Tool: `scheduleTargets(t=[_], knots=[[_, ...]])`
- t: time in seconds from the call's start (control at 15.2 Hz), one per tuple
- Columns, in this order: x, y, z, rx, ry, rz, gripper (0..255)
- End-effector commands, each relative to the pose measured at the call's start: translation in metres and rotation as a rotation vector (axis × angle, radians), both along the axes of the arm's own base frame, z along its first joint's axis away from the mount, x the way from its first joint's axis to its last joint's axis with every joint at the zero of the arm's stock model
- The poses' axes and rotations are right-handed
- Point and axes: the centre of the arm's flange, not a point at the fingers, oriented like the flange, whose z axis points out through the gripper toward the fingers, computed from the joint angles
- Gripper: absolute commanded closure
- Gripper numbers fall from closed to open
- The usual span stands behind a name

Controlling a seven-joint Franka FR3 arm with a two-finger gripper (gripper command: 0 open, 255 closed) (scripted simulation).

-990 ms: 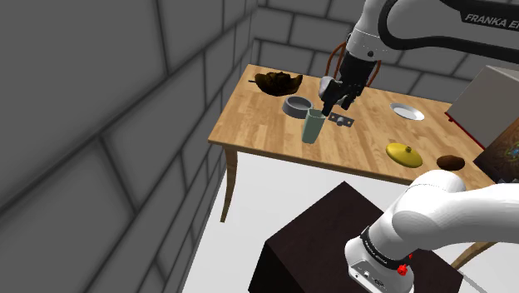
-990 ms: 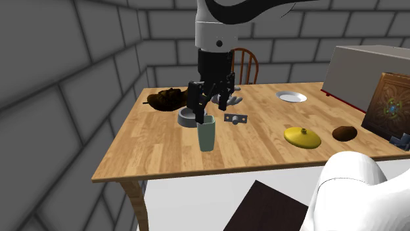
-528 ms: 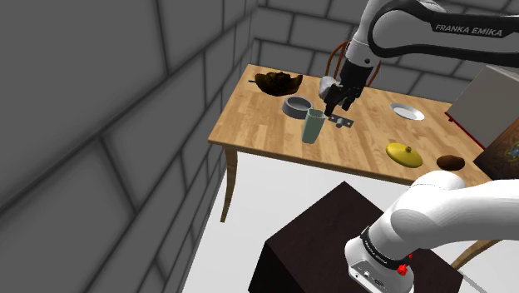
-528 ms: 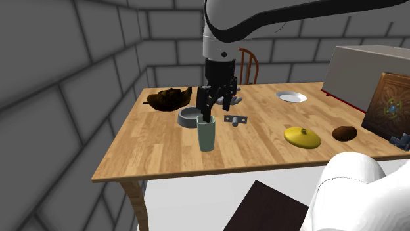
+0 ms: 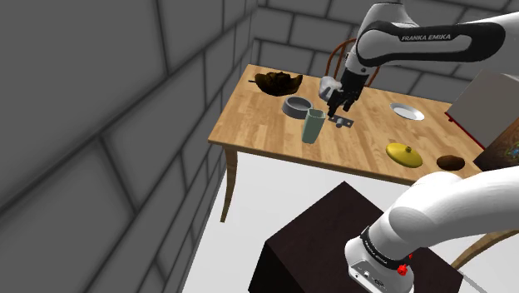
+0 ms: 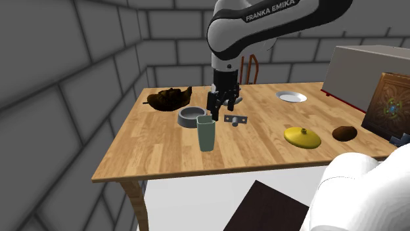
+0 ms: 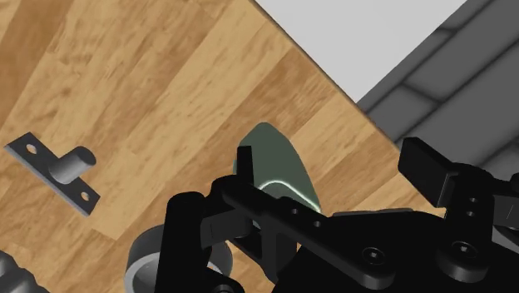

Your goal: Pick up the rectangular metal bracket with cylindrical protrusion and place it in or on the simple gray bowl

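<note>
The small grey metal bracket [image 5: 341, 121] [image 6: 236, 120] [image 7: 58, 171] lies flat on the wooden table [image 6: 164, 154], its short cylinder sticking up. The grey bowl [image 5: 295, 106] [image 6: 190, 117] [image 7: 145, 258] sits close beside it. My black gripper [image 5: 337, 106] [image 6: 220, 108] [image 7: 337, 166] hangs low over the table between bowl and bracket. It is open, and its fingers [image 7: 244, 162] hold nothing. In the wrist view the bracket lies off to the side of the fingers, apart from them.
A tall green cup [image 5: 313, 126] [image 6: 206, 133] [image 7: 279, 171] stands right in front of the bowl and gripper. A dark woven bowl [image 6: 169, 98], a white plate [image 6: 291, 97], a yellow lid [image 6: 302, 137] and a brown lump [image 6: 344, 133] also sit on the table. Boxes [image 6: 368, 72] line the second exterior view's right.
The gripper has moved away from the green cup toward the far side of the table and lower, ending close beside the bracket. The bracket and bowl have not moved.
</note>
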Motion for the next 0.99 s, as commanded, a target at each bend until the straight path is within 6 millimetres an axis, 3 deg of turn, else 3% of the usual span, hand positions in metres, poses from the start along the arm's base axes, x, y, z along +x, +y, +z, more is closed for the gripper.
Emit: scheduleTargets(t=[0.0,0.92], knots=[[0.008,-0.023,-0.012,-0.004,0.004,0.002,0],[0.067,-0.176,-0.093,-0.024,0.032,0.012,0]])
